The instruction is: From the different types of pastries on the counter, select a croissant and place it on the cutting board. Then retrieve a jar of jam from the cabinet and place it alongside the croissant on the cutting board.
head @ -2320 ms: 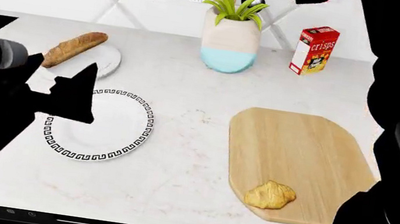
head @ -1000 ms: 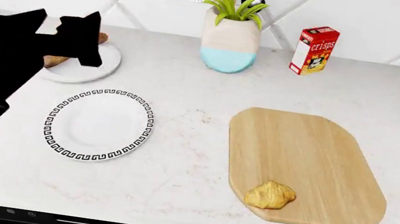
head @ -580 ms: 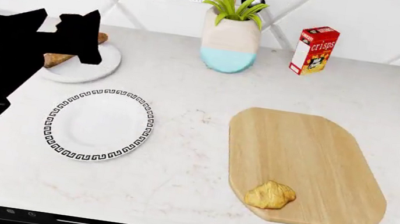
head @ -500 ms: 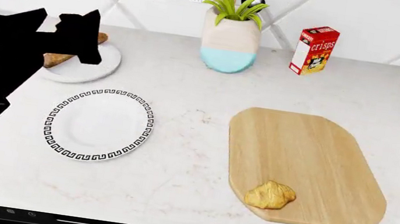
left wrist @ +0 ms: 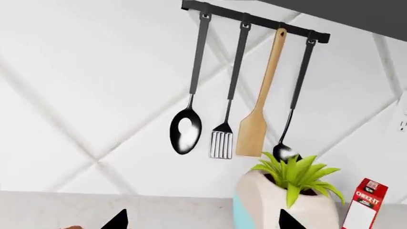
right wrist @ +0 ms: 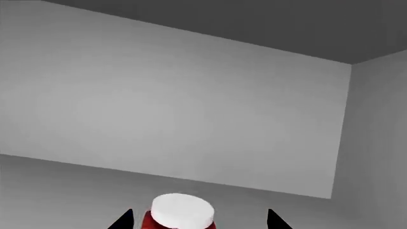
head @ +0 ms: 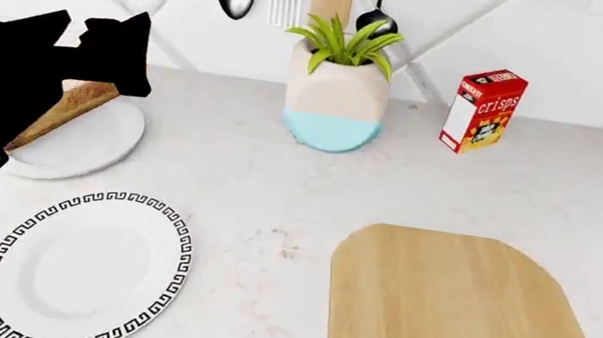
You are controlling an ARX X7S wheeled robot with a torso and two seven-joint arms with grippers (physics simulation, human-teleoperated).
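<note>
jar of jam (right wrist: 181, 217) being seen in grey cabinet (right wrist: 190, 105), cut off, between spread right end effector (right wrist: 198, 220) tips | left end effector (head: 88, 50) being shown as silhouette, gap wide | cutting board (head: 457, 319) cropped, croissant out of view | loaf (head: 64, 113) partly hidden

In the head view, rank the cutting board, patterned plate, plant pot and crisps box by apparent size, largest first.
1. cutting board, though cropped
2. patterned plate, also cropped
3. plant pot
4. crisps box
The pot and box stand farther back, so they look smaller.
</note>
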